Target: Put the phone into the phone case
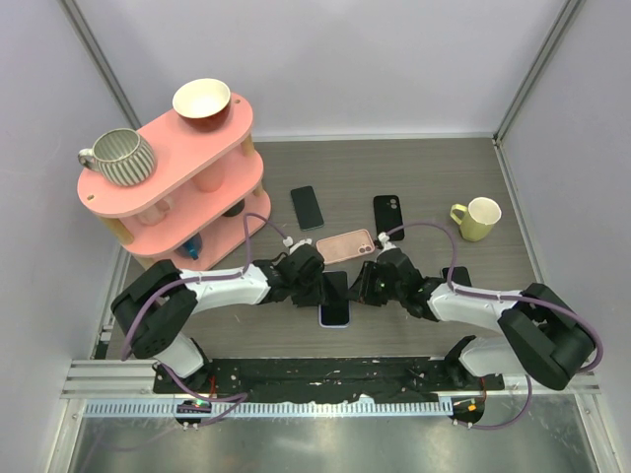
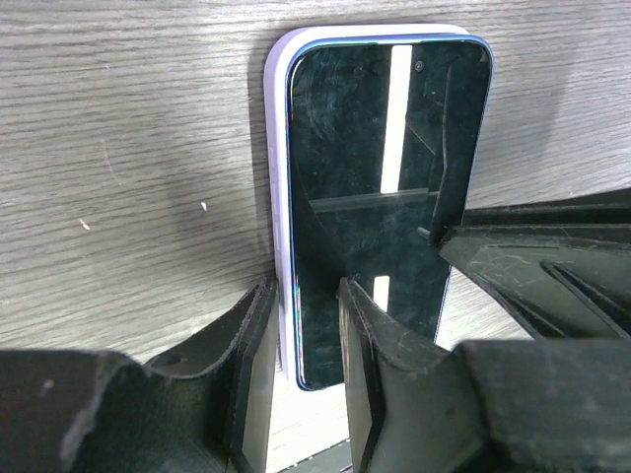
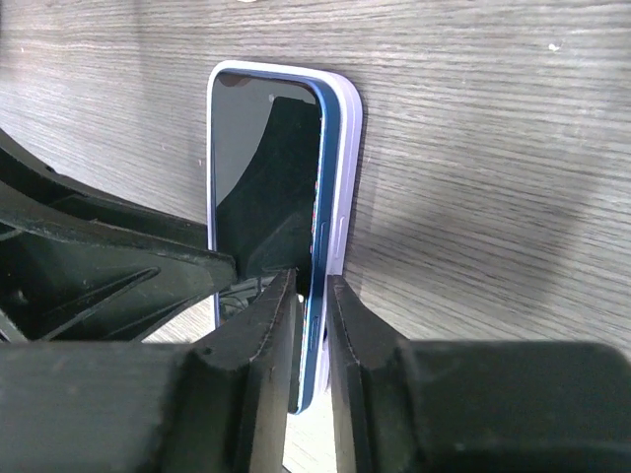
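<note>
Two seating pinches, likely: nipped lilac phone case [image 2: 278,148] wall with left gripper [image 2: 304,296], blue phone [image 2: 385,197] edge with right gripper [image 3: 311,286].

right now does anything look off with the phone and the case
Yes: the phone is not seated flush in the pale case. In the right wrist view its blue side stands proud of the case rim, so that edge looks unclipped. The left gripper and right gripper each straddle a long edge. Nothing else stands out.
</note>
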